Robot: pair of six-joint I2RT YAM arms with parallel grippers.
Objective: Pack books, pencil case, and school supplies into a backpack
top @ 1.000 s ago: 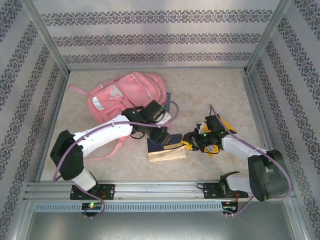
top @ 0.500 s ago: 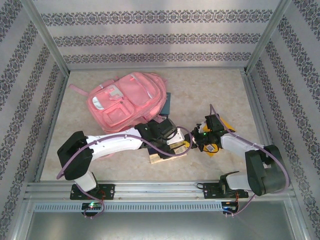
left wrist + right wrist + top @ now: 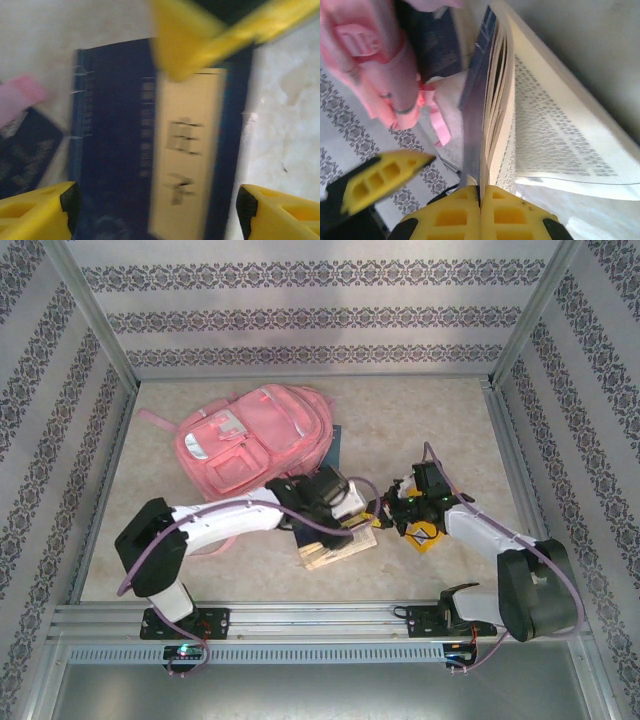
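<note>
A dark navy book with a cream label lies under my left gripper, which hovers open above it, one finger on each side. In the top view that book lies near the front, its cream pages showing. My right gripper is shut on the book's navy cover, with the pages fanning out to the right. In the top view my left gripper and right gripper meet over the book. The pink backpack lies behind them. A yellow-orange book lies under my right wrist.
Another dark navy book lies against the backpack's right side, also seen as the dark book to the left. A pink strap trails toward the front. Patterned walls and metal rails enclose the table.
My left gripper shifted a little sideways and lower over the navy book. My right gripper shut on the book's cover and shifted slightly back, uncovering the yellow-orange book.
</note>
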